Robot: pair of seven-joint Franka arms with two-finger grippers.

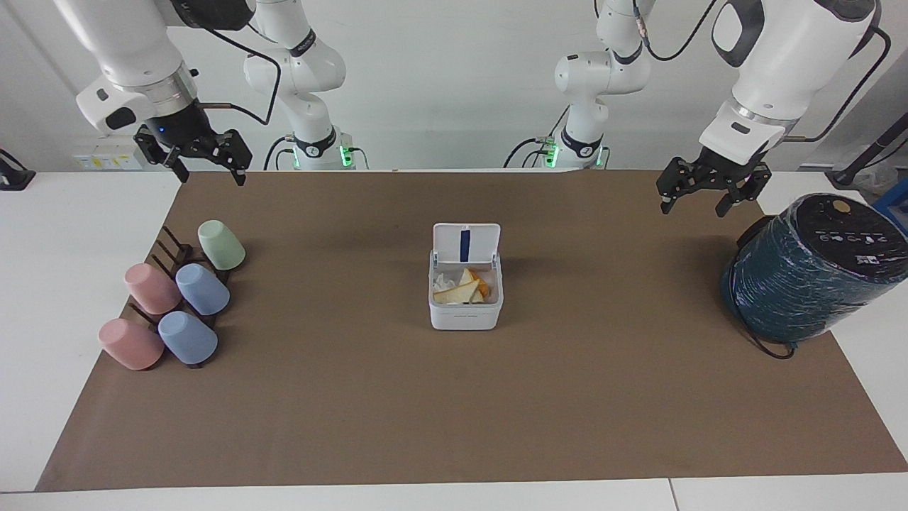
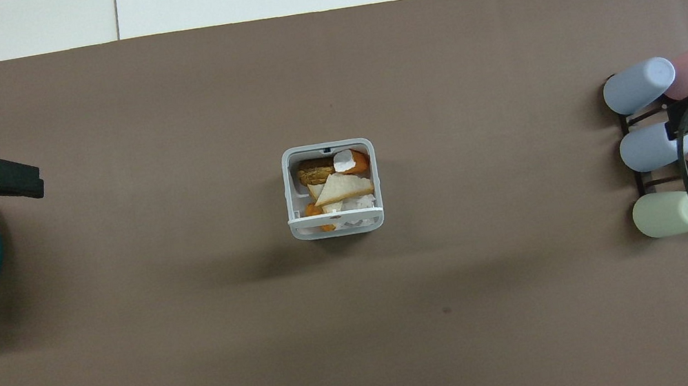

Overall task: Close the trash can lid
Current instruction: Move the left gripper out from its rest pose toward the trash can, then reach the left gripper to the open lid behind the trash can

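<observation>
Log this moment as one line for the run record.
trash can: mid-mat, scraps inside | lid: up, blue stripe showing | left end effector: open, raised by the teal cylinder | right end effector: open, raised over cup rack

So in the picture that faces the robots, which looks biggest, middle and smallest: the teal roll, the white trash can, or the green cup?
1. Teal roll, clearly biggest.
2. Trash can, with its lid standing open.
3. Green cup, smallest.
</observation>
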